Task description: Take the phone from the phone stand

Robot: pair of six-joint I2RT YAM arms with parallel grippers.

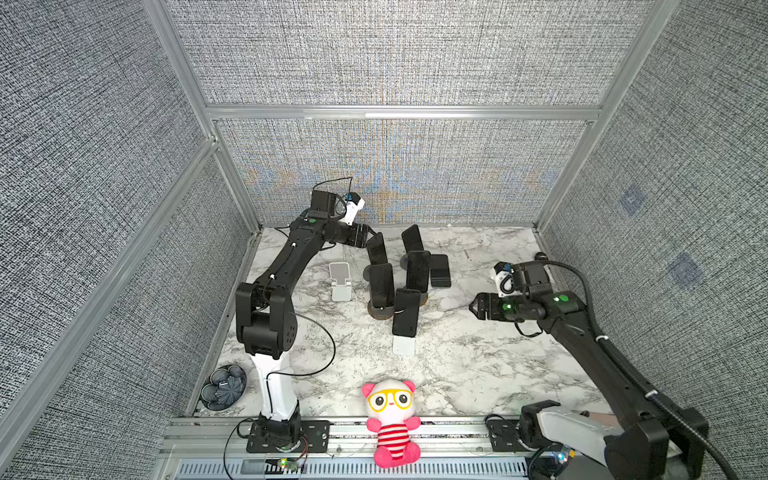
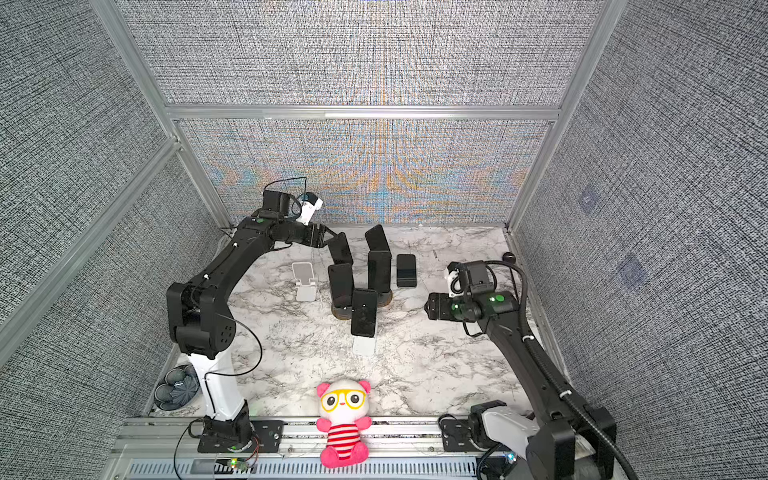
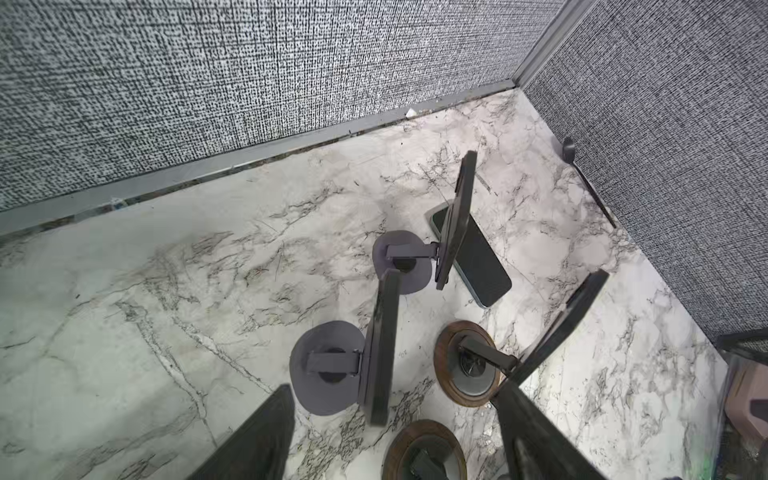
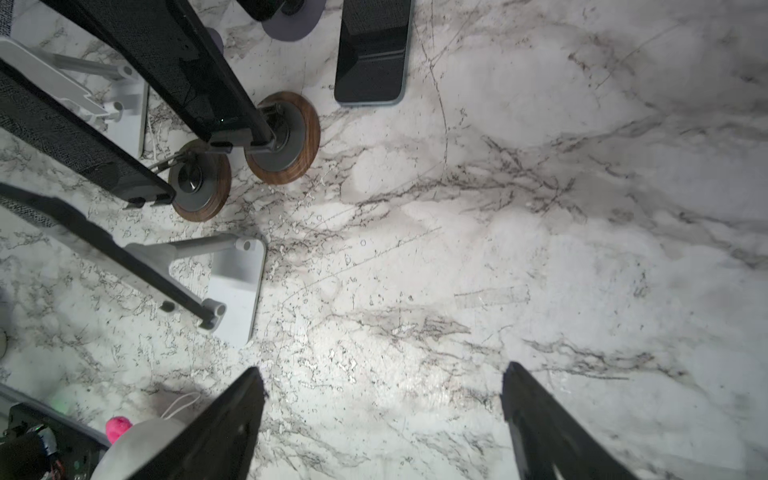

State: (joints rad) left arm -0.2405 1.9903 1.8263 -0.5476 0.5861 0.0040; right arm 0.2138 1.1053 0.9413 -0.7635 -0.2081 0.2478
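Several dark phones lean upright on stands in the middle of the marble table (image 1: 478,365). The back-left phone (image 1: 377,249) (image 2: 340,249) (image 3: 384,345) rests on a grey round phone stand (image 3: 322,370). My left gripper (image 1: 371,235) (image 2: 329,239) (image 3: 394,386) is open at this phone's top edge. In the left wrist view the phone stands between the two fingers, with a gap on each side. My right gripper (image 1: 471,307) (image 2: 426,308) (image 4: 382,374) hangs open over bare marble, right of the phones, with nothing between its fingers.
Other phones stand on a grey stand (image 1: 412,239), two wood-rimmed stands (image 1: 380,312) and a white stand (image 1: 404,345). An empty white stand (image 1: 340,282) and a flat phone (image 1: 440,270) flank them. A plush toy (image 1: 392,419) and a dark dish (image 1: 223,386) sit in front.
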